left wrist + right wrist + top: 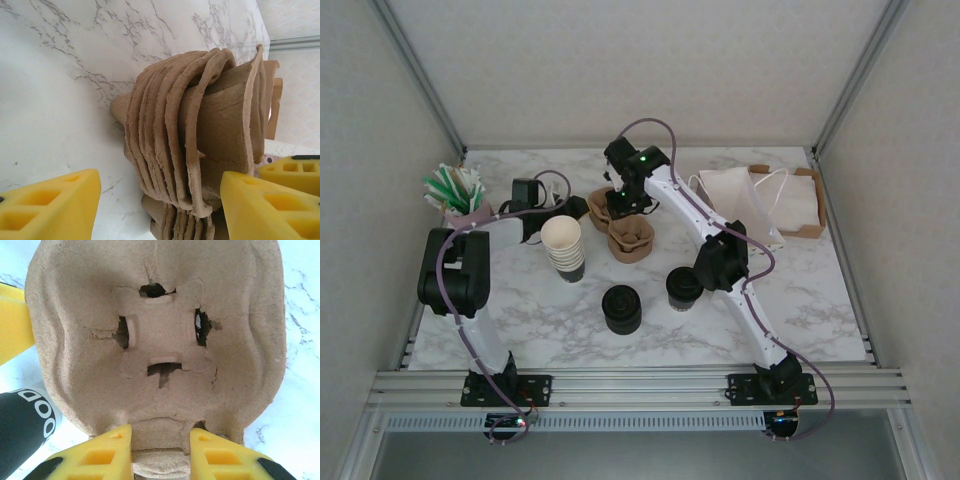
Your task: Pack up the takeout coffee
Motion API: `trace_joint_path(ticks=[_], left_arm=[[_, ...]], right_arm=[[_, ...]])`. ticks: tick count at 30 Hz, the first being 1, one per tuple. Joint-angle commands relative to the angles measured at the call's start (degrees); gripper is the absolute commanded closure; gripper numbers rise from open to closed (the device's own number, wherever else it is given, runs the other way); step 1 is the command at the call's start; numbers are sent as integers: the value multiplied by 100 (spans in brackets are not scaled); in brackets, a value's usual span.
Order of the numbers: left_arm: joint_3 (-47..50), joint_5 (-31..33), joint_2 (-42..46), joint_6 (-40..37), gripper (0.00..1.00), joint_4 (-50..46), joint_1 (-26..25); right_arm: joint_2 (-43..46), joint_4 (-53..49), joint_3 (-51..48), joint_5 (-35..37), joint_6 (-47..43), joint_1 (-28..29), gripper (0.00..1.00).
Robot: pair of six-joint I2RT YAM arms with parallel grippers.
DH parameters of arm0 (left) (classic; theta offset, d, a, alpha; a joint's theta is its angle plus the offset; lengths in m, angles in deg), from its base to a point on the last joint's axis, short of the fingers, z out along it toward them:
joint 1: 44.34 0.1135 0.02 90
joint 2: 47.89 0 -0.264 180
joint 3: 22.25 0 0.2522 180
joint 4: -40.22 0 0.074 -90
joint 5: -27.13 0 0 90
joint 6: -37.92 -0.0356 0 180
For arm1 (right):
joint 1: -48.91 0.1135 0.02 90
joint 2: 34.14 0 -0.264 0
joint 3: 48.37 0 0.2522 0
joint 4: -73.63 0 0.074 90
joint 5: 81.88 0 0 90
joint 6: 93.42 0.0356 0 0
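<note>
Nearest, the black-lidded paper takeout coffee (684, 288) stood right of centre on the marble table (820, 310). Behind, the left gripper (159, 185) gaped around the brown pulp carrier stack (165, 130); the right gripper (161, 432) pinched the rim of the top carrier (160, 330).

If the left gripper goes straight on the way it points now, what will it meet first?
The left gripper would first meet the stack of brown cup carriers, which lies straight ahead; nothing seems to stand between, though depth is unclear.
</note>
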Motion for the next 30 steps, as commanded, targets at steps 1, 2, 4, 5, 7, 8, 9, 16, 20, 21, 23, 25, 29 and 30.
trace_joint_path(ticks=[1, 2, 4, 5, 7, 8, 9, 16, 20, 21, 23, 25, 29, 30], left_arm=[[-17, 83, 165, -47, 35, -49, -36], [-35, 105, 206, -54, 34, -68, -36], [-87, 162, 268, -53, 33, -116, -36], [-126, 189, 298, -54, 32, -147, -31], [-197, 241, 352, -62, 30, -224, -33], [-229, 264, 379, -63, 29, -254, -21], [-276, 279, 413, -63, 28, -288, -20], [-600, 463, 591, -32, 20, -500, 0], [-832, 596, 750, -54, 14, -694, 48], [-882, 625, 794, -62, 13, -744, 52], [-953, 676, 878, -62, 10, -824, 52], [-1001, 729, 978, -63, 7, -897, 63], [-1047, 849, 1212, -54, 3, -1052, 95], [-1056, 880, 1288, -54, 1, -1091, 101]], right_arm=[[477, 2, -33, 151, 79, -21, 73], [514, 9, -48, 161, 87, -22, 72], [594, 37, -96, 193, 83, -22, 72], [638, 48, -130, 213, 97, -19, 72], [689, 65, -170, 226, 97, -21, 72], [715, 51, -175, 238, 97, -21, 72], [742, 48, -198, 250, 96, -20, 72], [1019, 110, -286, 244, 132, -15, 72], [1256, 209, -406, 157, 167, -17, 72], [1318, 230, -428, 128, 175, -20, 72], [1423, 264, -478, 71, 191, -21, 72], [1518, 292, -516, 16, 206, -14, 73], [1738, 388, -647, -102, 255, -9, 72], [1800, 422, -698, -135, 260, -12, 72]])
